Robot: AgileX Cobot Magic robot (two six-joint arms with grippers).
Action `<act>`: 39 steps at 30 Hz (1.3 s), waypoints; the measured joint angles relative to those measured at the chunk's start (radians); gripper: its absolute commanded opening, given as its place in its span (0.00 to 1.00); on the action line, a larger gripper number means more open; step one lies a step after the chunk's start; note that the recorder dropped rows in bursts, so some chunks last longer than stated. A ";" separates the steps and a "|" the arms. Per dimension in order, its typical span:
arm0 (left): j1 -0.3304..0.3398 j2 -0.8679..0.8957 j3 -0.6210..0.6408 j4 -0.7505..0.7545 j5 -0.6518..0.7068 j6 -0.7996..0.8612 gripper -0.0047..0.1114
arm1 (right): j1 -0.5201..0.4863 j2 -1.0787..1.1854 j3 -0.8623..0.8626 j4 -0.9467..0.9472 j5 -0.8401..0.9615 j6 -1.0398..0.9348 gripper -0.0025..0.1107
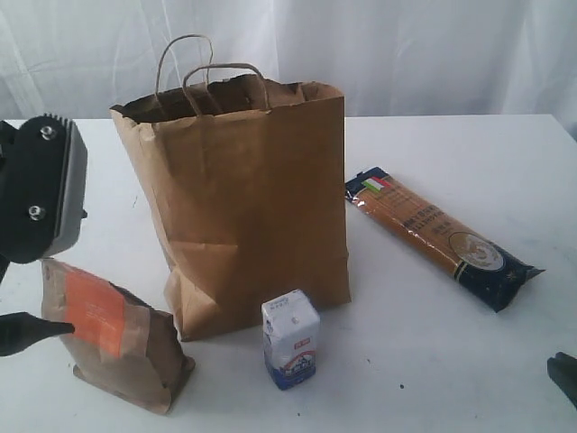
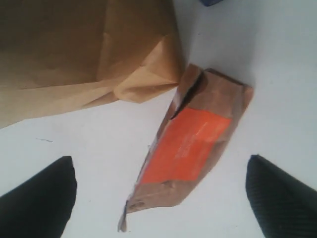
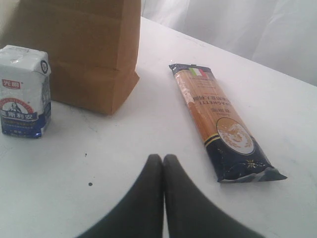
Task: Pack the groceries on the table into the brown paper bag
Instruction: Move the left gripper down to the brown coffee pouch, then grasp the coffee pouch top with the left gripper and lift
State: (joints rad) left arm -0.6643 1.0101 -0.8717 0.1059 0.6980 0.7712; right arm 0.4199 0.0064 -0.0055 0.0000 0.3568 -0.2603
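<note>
Straddling the pouch (image 2: 190, 144), spread wide, the left gripper (image 2: 159, 158) should pinch its middle squarely, then lift toward the bag (image 1: 243, 198) at two o'clock.

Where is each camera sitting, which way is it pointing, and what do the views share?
Exterior view: off the arms, facing across the table at the brown paper bag and white curtain; the left arm shows at its left edge.
Left wrist view: above the kraft pouch with orange label, looking down; left gripper open, a finger each side.
Right wrist view: low over the table, facing the white-blue carton and spaghetti packet; right gripper shut.
Shared: all three show the bag.
</note>
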 measured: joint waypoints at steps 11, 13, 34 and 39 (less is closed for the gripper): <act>0.000 0.128 0.066 0.102 -0.214 -0.049 0.82 | 0.000 0.000 0.000 0.000 0.000 0.000 0.02; 0.000 0.151 0.066 0.104 -0.221 -0.051 0.82 | 0.000 0.000 0.000 0.000 0.000 0.000 0.02; 0.000 0.235 0.064 0.109 -0.153 -0.172 0.04 | 0.000 0.000 0.000 0.000 0.000 0.000 0.02; 0.000 0.214 0.024 0.109 -0.072 -0.263 0.04 | 0.000 0.000 0.000 0.000 0.000 0.000 0.02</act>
State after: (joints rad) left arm -0.6643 1.2241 -0.8475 0.2147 0.6264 0.5086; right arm 0.4199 0.0064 -0.0055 0.0000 0.3568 -0.2603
